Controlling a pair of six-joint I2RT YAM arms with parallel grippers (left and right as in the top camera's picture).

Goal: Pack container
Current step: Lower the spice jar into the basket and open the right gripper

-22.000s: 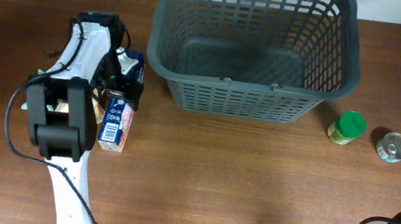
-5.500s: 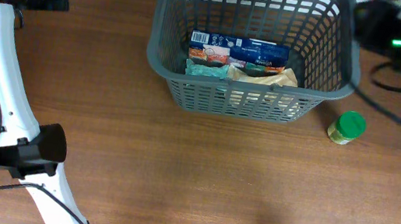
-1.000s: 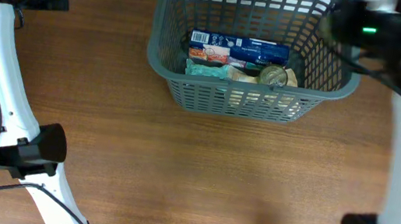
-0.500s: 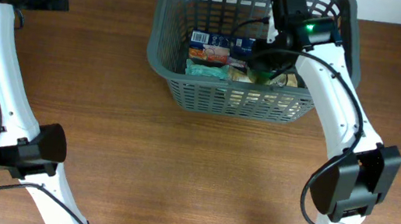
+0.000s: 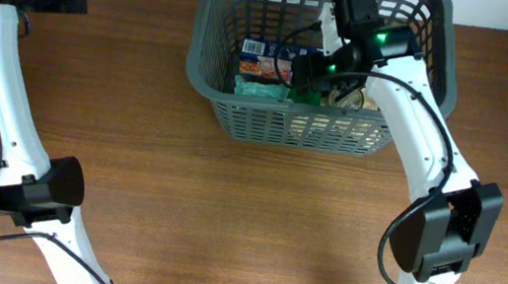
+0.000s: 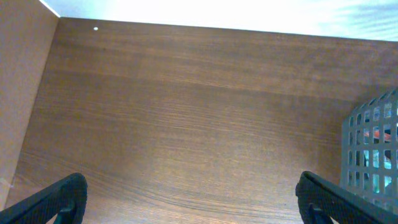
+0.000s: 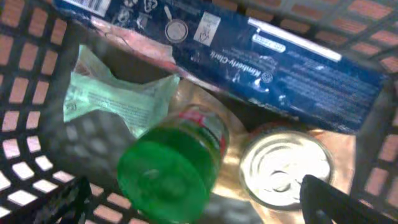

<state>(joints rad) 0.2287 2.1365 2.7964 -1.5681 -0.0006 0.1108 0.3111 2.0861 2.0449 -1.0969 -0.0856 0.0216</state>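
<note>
end effector (image 6: 193, 196) fingers spread wide | bare table (image 6: 186, 112) | container (image 6: 372, 152) corner at right

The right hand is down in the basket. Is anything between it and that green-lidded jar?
Nothing visible. The right hand hangs open directly over the green-lidded jar, which lies tilted on the packets in the basket, beside the can.

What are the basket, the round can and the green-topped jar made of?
The basket: matte grey plastic, judging by its moulded lattice walls. The can: metal, its ridged top shining silver. The jar: lid looks like glossy green plastic; the body, under a label, could be glass or plastic.
</note>
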